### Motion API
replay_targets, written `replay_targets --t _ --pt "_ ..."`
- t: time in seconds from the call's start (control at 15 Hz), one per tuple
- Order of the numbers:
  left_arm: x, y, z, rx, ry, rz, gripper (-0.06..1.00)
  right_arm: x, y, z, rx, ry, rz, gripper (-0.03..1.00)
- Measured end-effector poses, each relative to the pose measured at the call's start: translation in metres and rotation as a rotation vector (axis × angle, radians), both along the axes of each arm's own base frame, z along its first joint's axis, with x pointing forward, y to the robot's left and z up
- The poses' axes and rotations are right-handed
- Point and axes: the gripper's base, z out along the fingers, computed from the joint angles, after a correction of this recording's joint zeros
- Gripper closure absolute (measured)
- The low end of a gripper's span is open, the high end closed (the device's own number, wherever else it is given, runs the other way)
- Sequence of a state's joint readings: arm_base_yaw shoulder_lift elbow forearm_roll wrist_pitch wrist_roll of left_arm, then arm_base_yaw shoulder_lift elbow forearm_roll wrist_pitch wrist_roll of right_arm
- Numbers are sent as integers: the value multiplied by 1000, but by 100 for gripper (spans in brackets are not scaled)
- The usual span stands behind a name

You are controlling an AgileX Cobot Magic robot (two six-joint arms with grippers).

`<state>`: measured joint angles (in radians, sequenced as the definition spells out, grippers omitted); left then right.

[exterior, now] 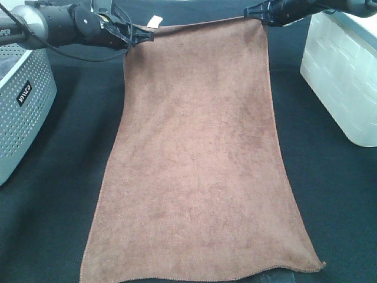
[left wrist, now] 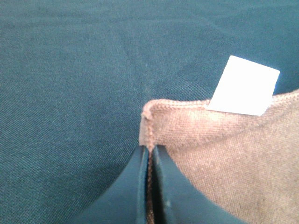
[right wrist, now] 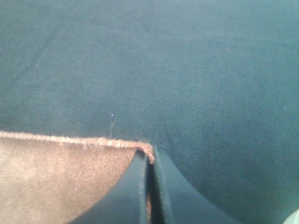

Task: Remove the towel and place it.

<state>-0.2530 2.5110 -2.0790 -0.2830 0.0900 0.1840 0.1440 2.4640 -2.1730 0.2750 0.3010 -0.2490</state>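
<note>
The large rectangular brown plush microfibre towel point(exterior: 197, 159) is spread out flat and open, its long sides running from the far edge toward the near edge. Stitched hems border it all round. Its two far corners are raised and stretched taut, and the near end seems to hang or lie loose. A small white tag point(exterior: 154, 22) sits at the far left corner.

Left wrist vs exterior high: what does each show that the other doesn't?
Only the left wrist: the left gripper jaws pressed together on the towel corner's stitched hem, close up.

Only the exterior high: the whole towel spread out, the right gripper on its other far corner, a grey perforated basket and a white bin.

Both: the brown towel, its white tag, the black table cloth.
</note>
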Motion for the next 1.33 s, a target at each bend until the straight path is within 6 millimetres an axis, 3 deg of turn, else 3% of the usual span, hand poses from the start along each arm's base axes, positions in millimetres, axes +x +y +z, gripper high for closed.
replay_targets --t 0.27,0.6,1.13,1.33 --pt "3 -1 -9 -3 -48 15 94 7 0 -38 -6 15 -16 96" --pt "7 0 -51 11 -53 35 94 14 1 -76 22 36 -37 96" --pt "17 -1 -73 9 -104 46 94 20 3 -104 60 57 -52 96" --pt "18 -2 -76 13 -107 44 94 21 2 -107 72 47 -62 90"
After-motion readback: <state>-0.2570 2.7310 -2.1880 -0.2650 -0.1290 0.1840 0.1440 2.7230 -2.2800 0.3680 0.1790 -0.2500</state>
